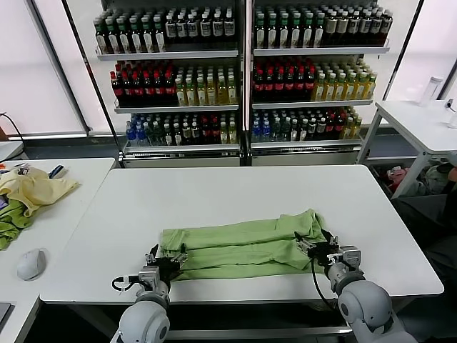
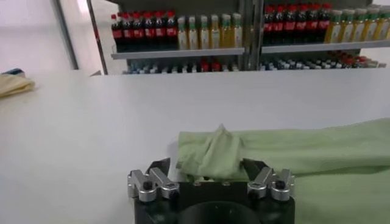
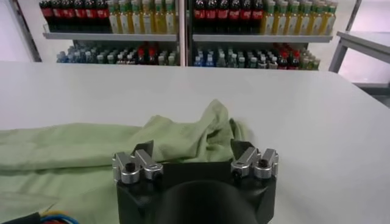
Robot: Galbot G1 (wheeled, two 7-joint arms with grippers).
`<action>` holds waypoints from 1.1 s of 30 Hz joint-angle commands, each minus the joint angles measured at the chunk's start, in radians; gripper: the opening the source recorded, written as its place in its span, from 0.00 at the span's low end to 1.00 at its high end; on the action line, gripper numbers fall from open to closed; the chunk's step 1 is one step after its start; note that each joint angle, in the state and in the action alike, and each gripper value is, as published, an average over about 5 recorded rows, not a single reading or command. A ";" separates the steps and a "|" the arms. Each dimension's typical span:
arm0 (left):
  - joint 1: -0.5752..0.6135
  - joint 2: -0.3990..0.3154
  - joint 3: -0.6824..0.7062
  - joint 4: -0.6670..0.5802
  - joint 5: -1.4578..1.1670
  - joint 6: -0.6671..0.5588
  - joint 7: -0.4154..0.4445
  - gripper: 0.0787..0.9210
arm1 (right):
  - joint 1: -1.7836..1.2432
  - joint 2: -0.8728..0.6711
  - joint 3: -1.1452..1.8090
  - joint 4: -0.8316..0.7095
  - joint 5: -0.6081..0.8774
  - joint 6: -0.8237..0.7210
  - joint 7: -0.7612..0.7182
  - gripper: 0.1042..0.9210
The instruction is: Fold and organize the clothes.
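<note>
The clothes, a light green shirt, lie folded into a long narrow strip across the near part of the white table. My left gripper is at the strip's left end. In the left wrist view its jaws stand wide apart around a raised bunch of the shirt, so the left gripper is open. My right gripper is at the strip's right end. It is open too, and in its wrist view the right gripper has a rumpled corner of the shirt lying between its spread fingers.
A pale yellow garment, a darker green cloth and a grey mouse lie on the side table to the left. Bottle shelves stand behind. Another white table is at the back right. Both grippers are near the table's front edge.
</note>
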 commanded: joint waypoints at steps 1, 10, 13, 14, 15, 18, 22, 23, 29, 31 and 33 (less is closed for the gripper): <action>0.012 -0.033 -0.004 0.036 0.011 -0.004 -0.010 0.70 | 0.000 0.002 -0.002 -0.003 -0.002 0.001 0.001 0.88; 0.014 -0.001 -0.036 0.032 -0.054 -0.011 -0.002 0.40 | 0.015 0.002 -0.011 -0.008 0.007 0.004 -0.002 0.88; 0.010 0.049 -0.069 0.024 -0.064 -0.019 0.005 0.29 | 0.017 0.000 -0.012 -0.008 0.007 0.007 -0.005 0.88; 0.008 0.069 -0.081 0.021 -0.069 -0.020 0.008 0.26 | 0.017 0.000 -0.012 -0.008 0.007 0.009 -0.006 0.88; 0.006 0.090 -0.093 0.019 -0.074 -0.022 0.011 0.23 | 0.018 -0.001 -0.012 -0.008 0.007 0.010 -0.007 0.88; 0.001 0.155 -0.144 0.016 -0.100 -0.025 0.017 0.13 | 0.020 -0.002 -0.011 -0.011 0.008 0.014 -0.009 0.88; 0.001 0.241 -0.246 0.013 -0.176 -0.021 0.021 0.07 | 0.027 -0.007 -0.011 -0.014 0.009 0.019 -0.011 0.88; 0.003 0.262 -0.271 0.013 -0.198 -0.020 0.022 0.07 | 0.029 -0.008 -0.011 -0.014 0.009 0.020 -0.012 0.88; -0.010 0.363 -0.398 0.009 -0.314 -0.018 0.028 0.07 | 0.039 -0.017 -0.017 -0.016 0.007 0.029 -0.021 0.88; -0.019 0.374 -0.421 -0.014 -0.371 -0.016 0.030 0.07 | 0.042 -0.018 -0.019 -0.018 0.004 0.032 -0.023 0.88; -0.024 0.372 -0.435 -0.057 -0.484 -0.009 0.036 0.07 | 0.045 -0.018 -0.020 -0.020 0.001 0.034 -0.024 0.88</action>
